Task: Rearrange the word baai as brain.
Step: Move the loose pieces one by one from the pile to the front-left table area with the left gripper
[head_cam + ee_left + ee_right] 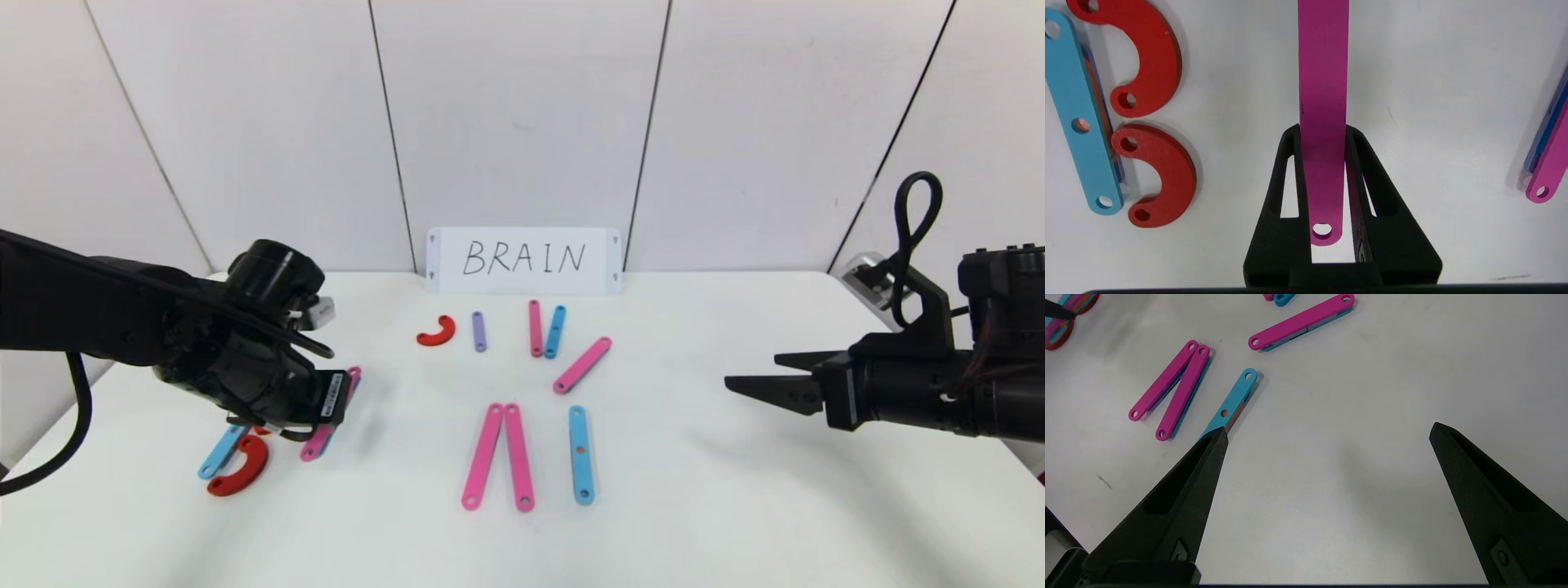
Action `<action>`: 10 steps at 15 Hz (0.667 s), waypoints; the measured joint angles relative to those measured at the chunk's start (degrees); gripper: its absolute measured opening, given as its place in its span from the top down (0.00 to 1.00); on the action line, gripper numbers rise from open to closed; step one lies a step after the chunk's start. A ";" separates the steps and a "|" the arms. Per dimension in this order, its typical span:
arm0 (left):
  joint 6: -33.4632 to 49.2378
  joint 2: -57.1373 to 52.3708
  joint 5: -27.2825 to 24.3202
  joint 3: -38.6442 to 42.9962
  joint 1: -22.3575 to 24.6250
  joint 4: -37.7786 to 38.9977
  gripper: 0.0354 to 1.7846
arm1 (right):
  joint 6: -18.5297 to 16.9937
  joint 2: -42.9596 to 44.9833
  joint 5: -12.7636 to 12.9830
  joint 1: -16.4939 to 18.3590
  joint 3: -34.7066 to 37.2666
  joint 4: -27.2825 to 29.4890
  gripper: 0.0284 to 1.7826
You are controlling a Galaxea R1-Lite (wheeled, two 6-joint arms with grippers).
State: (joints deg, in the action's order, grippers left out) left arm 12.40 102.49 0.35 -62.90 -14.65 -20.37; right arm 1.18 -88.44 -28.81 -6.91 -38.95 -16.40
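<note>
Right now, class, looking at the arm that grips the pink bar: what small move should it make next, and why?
Probably carry it a little to the front and right, then lower it. The left gripper is shut on the pink bar, which seems lifted off the table, so it needs placing. The right gripper hangs open at the table's right side.

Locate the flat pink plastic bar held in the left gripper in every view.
Head view: the pink bar at lower left, under the left gripper.
Left wrist view: centre, pink bar pinched between the fingers.
Right wrist view: too hidden to tell.
Shared landmark: the red C-shaped curve beside the bar.
</note>
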 joint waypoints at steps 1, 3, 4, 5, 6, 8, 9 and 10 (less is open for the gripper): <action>0.61 0.22 0.06 0.21 -0.12 -0.10 0.85 | 0.00 0.02 0.00 0.00 0.01 -0.02 0.03; 0.94 1.01 0.11 0.61 -0.28 0.12 0.85 | 0.00 0.02 0.00 0.00 0.01 -0.02 0.03; 0.96 1.49 0.16 0.73 -0.37 0.23 0.85 | 0.00 0.02 0.00 0.00 0.01 0.00 0.03; 0.94 2.00 0.16 0.94 -0.54 0.48 0.85 | 0.05 0.02 -0.02 0.00 0.01 -0.02 0.03; 0.94 2.47 0.17 1.11 -0.67 0.59 0.85 | 0.09 0.02 0.00 0.00 0.01 -0.02 0.03; 0.83 3.22 0.17 1.24 -0.96 0.65 0.85 | 0.09 0.02 -0.02 0.00 0.01 0.00 0.03; 0.79 3.68 0.24 1.27 -1.07 0.65 0.85 | 0.13 0.02 0.00 0.00 0.06 -0.02 0.03; 0.79 3.99 0.24 1.35 -1.16 0.67 0.85 | 0.18 0.02 0.00 0.00 0.12 0.00 0.03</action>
State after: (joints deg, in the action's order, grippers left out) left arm 13.19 106.47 0.60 -61.55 -15.81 -19.70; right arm 1.37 -88.42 -28.81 -6.91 -38.83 -16.40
